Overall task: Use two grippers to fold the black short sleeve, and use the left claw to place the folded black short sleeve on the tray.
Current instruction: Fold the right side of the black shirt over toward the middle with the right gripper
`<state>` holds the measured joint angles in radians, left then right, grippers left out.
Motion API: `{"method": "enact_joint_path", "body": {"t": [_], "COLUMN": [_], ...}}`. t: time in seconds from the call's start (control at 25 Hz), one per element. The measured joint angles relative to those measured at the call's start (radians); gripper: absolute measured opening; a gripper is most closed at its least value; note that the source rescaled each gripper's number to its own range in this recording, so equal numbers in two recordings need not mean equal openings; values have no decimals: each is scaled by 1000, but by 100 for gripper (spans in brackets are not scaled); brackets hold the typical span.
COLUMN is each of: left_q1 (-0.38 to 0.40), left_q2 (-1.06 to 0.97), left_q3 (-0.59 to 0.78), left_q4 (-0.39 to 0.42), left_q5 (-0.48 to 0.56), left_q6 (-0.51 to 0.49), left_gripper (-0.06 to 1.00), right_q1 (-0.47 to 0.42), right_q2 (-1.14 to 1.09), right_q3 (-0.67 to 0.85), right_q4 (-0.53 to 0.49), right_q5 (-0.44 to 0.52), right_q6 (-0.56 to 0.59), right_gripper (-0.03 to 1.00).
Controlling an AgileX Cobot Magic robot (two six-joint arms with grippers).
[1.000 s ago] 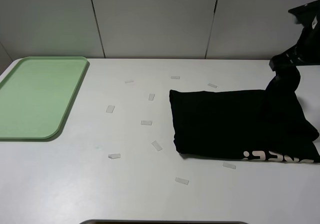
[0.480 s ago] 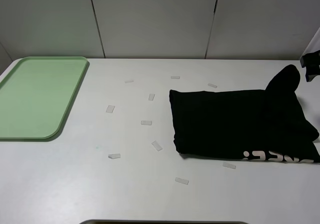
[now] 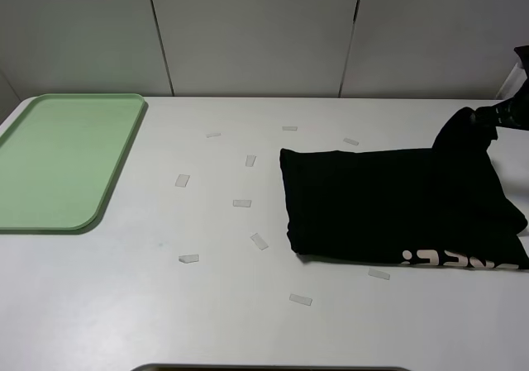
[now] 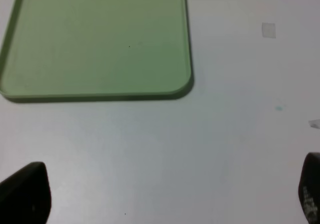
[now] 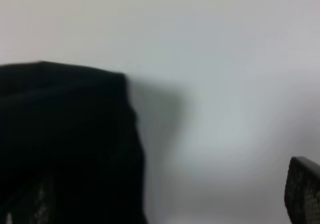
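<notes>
The black short sleeve (image 3: 388,202) lies folded on the right half of the table, with pale lettering (image 3: 461,259) along its near edge and a raised hump of cloth (image 3: 468,131) at its far right corner. My right gripper (image 3: 506,113) shows only at the right edge, beside that hump. In the right wrist view the shirt (image 5: 65,144) fills one side, both fingertips show, and the jaws stand wide with nothing between them. My left gripper (image 4: 167,199) hovers open over bare table near a corner of the pale green tray (image 4: 100,44), seen far left as tray (image 3: 58,160).
Several small clear tape strips, such as one strip (image 3: 259,240) and another strip (image 3: 301,300), lie scattered on the white table (image 3: 165,305) between tray and shirt. A grey panelled wall (image 3: 248,32) stands behind the table.
The right arm drew away from above the shirt's raised corner to the right edge, then came back lower beside that hump. The shirt and tray have not moved.
</notes>
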<state>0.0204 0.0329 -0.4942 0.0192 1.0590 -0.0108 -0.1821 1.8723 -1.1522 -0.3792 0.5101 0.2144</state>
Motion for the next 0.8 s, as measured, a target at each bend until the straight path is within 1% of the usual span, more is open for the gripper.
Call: {"method": "enact_joint_path", "body": {"t": [0.24, 0.4, 0.56, 0.8], "left_q1": [0, 0, 0, 0], "left_q2": [0, 0, 0, 0], "left_q3": [0, 0, 0, 0], "left_q4": [0, 0, 0, 0], "left_q5": [0, 0, 0, 0], "left_q6": [0, 0, 0, 0], "left_gripper": [100, 100, 100, 100], "right_q1": [54, 69, 83, 84], "right_q2": [14, 59, 100, 122], "right_q3": [6, 6, 8, 8], "right_q4": [71, 133, 235, 435], "right_q5": [-14, -14, -16, -12], "right_q6": [-108, -174, -277, -503], "right_gripper": [100, 100, 100, 100]}}
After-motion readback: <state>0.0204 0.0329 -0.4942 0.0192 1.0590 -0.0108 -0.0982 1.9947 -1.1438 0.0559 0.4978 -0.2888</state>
